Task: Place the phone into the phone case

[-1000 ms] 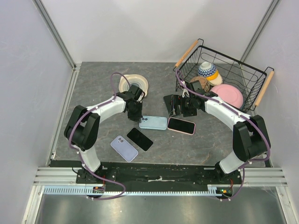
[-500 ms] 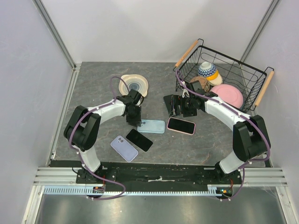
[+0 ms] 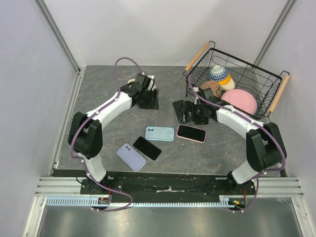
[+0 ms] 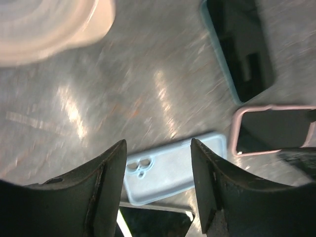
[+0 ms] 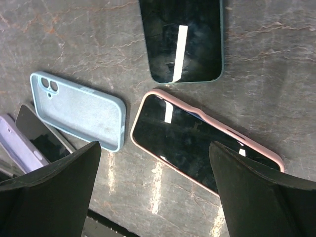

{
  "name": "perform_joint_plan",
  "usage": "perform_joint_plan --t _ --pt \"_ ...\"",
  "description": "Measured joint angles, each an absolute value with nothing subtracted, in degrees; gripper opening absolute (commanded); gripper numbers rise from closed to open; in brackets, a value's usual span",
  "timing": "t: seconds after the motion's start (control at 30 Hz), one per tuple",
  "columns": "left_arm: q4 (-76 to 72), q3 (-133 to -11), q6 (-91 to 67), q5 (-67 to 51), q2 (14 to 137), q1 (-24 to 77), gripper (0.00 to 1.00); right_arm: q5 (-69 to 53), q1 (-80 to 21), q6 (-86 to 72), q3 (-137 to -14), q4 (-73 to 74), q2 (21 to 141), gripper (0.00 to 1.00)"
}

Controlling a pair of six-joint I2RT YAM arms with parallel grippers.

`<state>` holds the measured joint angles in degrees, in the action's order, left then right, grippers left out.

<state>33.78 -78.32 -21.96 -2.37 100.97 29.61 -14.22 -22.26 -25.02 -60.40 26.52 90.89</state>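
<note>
The empty light blue phone case (image 3: 160, 133) lies hollow side up mid-table, also seen in the left wrist view (image 4: 173, 168) and the right wrist view (image 5: 79, 111). A bare black phone (image 3: 147, 147) lies just left and in front of it, touching its corner. My left gripper (image 3: 149, 101) hangs open and empty (image 4: 158, 143) above the table, behind the case, near the cream bowl (image 3: 140, 89). My right gripper (image 3: 190, 112) is wide open (image 5: 154, 148) over a pink-cased phone (image 5: 207, 148), holding nothing.
A lilac phone or case (image 3: 131, 157) lies camera side up at the front left. A dark green-edged phone (image 5: 180, 39) lies behind the pink one. A black wire basket (image 3: 247, 64) with bowls and a pink plate stands at the back right.
My left gripper opened, let go of the light blue case and pulled up and back toward the cream bowl. The case stays flat between the black phone and the pink-cased one. The right arm barely moved.
</note>
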Motion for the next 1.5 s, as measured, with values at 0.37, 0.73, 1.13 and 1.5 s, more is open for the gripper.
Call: perform_joint_plan --t 0.37,0.73,1.13,1.5 --pt "30.0 -104.5 -16.8 -16.1 124.1 29.3 0.61 -5.3 -22.3 -34.7 -51.3 15.6 87.2 0.98" --pt "29.8 -126.8 -16.9 -25.1 144.7 28.0 0.62 -3.0 -22.3 -38.6 -47.4 7.1 87.9 0.98" --pt "28.7 -129.2 -17.5 -34.0 149.1 27.4 0.58 -4.8 -23.0 -41.0 -47.5 0.3 94.3 0.95" --pt "17.6 -100.5 -17.5 -32.8 133.1 25.6 0.52 -6.4 -24.3 -41.6 -51.4 -0.6 98.1 0.95"
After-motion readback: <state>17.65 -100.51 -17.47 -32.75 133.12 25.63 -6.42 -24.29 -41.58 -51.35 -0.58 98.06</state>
